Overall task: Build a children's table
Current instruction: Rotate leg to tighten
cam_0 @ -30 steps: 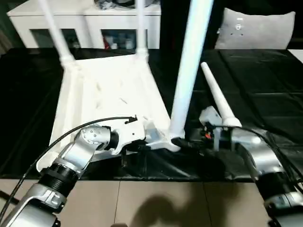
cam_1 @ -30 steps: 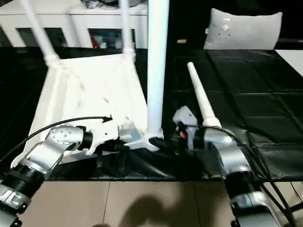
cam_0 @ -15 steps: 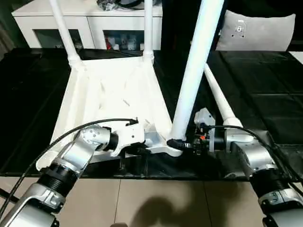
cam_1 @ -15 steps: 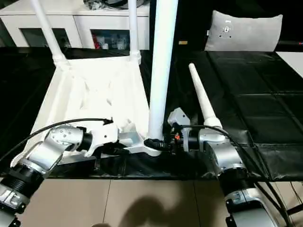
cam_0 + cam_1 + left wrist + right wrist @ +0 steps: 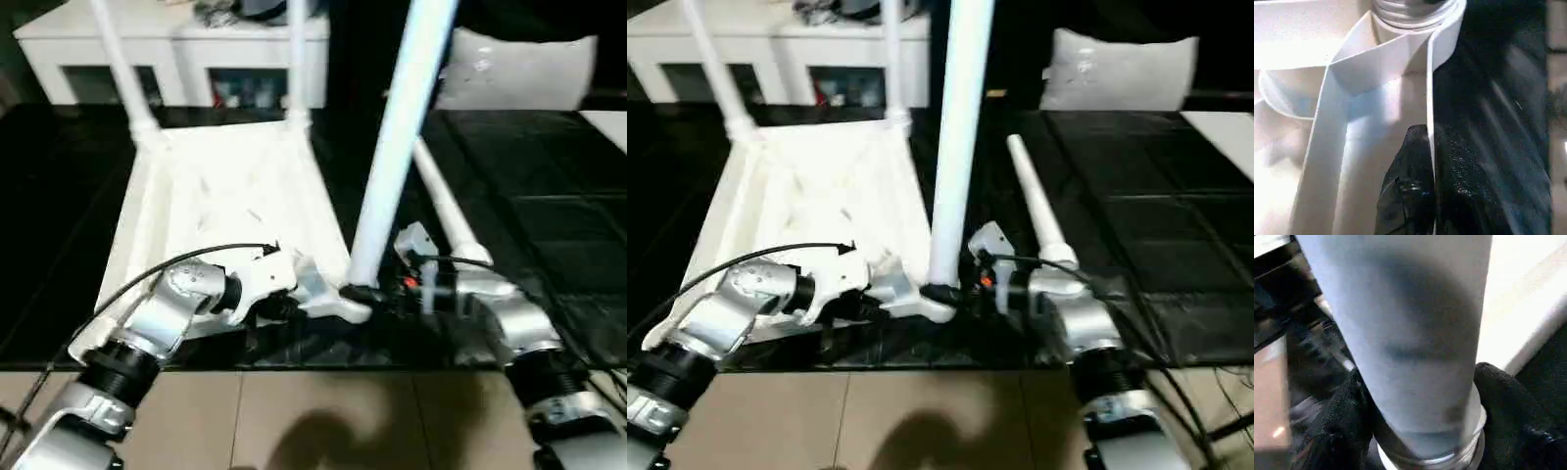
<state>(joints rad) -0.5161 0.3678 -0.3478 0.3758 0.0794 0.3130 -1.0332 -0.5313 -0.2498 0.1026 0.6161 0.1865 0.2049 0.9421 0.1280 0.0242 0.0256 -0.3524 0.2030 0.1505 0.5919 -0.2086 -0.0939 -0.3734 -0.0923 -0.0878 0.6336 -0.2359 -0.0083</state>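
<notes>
The children's table [image 5: 225,196] is lying upside down on a black cloth [image 5: 549,176], ribbed underside facing up. Two legs [image 5: 118,59] are already stood upright in the far corner sockets, and a third leg [image 5: 397,147] is planted in the near right corner, rising straight up out of the top of the picture. A fourth leg [image 5: 441,201] is left lying loose on the cloth just right of the tabletop, thin end pointing away.

The left gripper [image 5: 294,299] is reached in from the near left, and its black fingers [image 5: 1410,191] are pinched together on the thin white rim of the tabletop, near that same near right corner. In the left wrist view the wall is seen squeezed between the two pads, with the threaded base of the standing leg just beyond.

The right gripper [image 5: 367,294] is brought in from the right at the foot of the third leg. Its fingers [image 5: 1503,396] are seen on either side of the leg's base, hugging it right above the socket, so it is clamped on that leg.

A white cabinet [image 5: 186,54] with glass doors is stood at the far left behind the cloth, and a grey cushion [image 5: 519,73] is propped at the far right. A strip of tan floor [image 5: 323,411] is seen at the near edge.
</notes>
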